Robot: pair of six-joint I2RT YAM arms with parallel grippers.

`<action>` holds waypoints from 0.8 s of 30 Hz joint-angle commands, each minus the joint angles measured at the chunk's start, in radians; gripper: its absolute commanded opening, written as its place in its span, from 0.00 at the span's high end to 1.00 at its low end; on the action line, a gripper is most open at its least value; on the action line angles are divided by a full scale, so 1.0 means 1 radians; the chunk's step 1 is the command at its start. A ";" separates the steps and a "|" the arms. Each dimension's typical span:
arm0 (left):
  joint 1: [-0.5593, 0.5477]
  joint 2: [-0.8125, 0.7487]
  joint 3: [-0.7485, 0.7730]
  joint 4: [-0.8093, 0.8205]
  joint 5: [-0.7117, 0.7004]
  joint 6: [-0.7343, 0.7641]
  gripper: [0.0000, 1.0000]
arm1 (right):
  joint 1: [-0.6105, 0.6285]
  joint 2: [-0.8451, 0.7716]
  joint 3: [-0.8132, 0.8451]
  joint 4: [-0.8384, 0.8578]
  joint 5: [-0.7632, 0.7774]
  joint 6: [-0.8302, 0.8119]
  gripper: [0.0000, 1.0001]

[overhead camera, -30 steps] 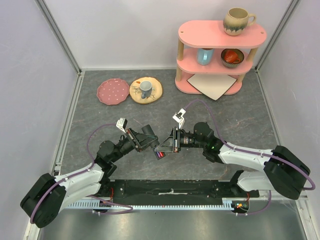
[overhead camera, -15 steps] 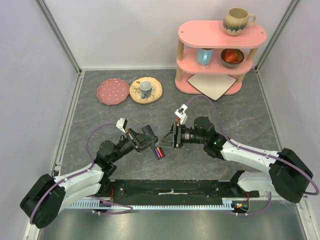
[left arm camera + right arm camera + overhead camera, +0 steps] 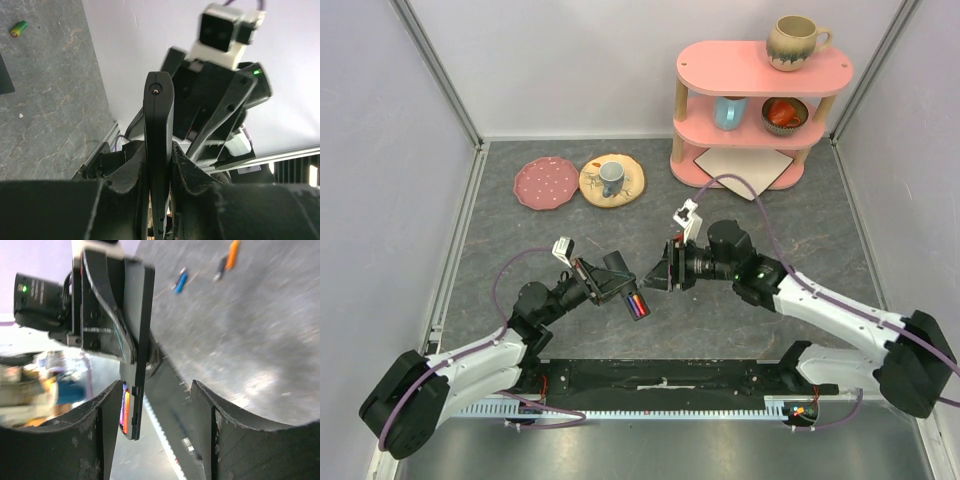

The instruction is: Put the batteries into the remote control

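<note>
Left wrist shows one remote control (image 3: 158, 130), one green battery (image 3: 19, 28).

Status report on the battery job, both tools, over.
Left tool shut on remote control. Right tool open, empty, beside it. Seated batteries showing in the remote; loose batteries on the table. Nothing blocking.
</note>
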 commanded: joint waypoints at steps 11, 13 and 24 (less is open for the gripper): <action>-0.001 -0.224 -0.067 -0.195 -0.049 0.114 0.98 | -0.038 0.059 0.248 -0.690 0.874 -0.439 0.37; -0.001 -0.249 -0.067 -0.228 -0.060 0.122 0.98 | -0.038 0.137 0.266 -0.693 0.852 -0.434 0.36; -0.001 -0.298 -0.099 -0.265 -0.072 0.140 0.98 | -0.038 0.405 0.340 -0.644 0.806 -0.408 0.36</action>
